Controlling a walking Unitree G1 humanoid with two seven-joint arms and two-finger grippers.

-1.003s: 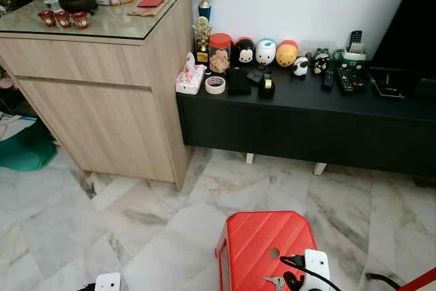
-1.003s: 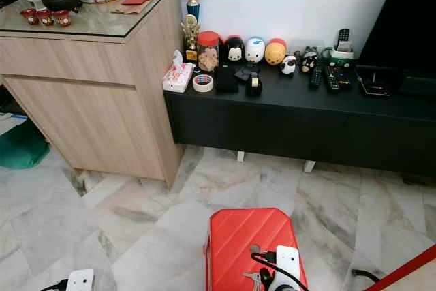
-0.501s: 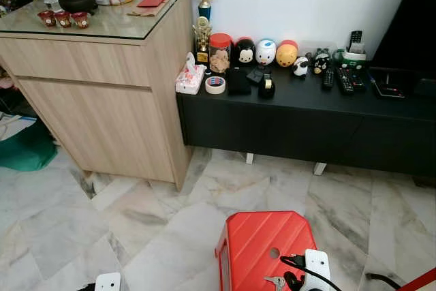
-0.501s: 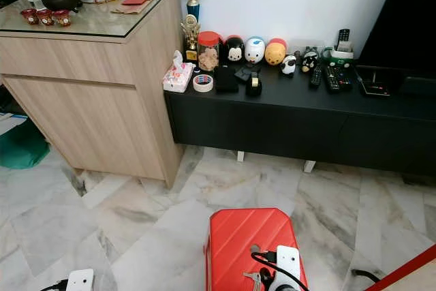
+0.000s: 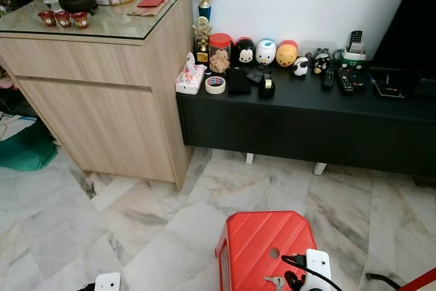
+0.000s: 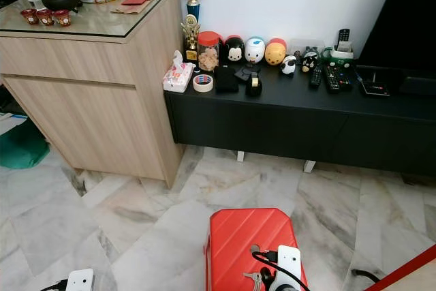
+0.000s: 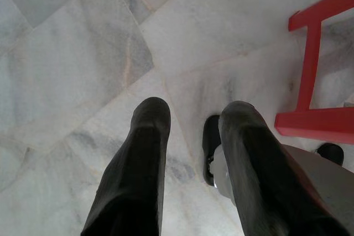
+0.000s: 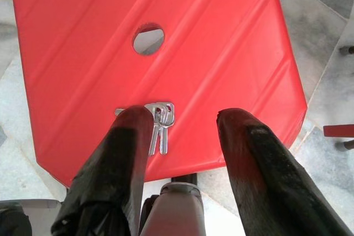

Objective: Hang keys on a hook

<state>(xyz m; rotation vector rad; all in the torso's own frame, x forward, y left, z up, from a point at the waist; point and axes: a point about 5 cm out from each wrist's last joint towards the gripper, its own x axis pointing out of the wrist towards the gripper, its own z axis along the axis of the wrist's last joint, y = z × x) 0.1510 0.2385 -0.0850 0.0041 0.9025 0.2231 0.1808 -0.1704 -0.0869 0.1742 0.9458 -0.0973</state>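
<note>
A small bunch of silver keys lies flat on the seat of a red plastic stool, just in front of the seat's round hole. My right gripper hovers over the stool with its fingers open. One fingertip is right beside the keys and nothing is held between them. From the head, the keys appear at the stool's near edge, next to my right wrist's white camera block. My left gripper hangs open over the marble floor.
A tall wooden cabinet stands at the left and a low black console runs along the white wall, crowded with figurines, tape, a tissue box and remotes. A green cloth lies on the floor at the left. Marble floor surrounds the stool.
</note>
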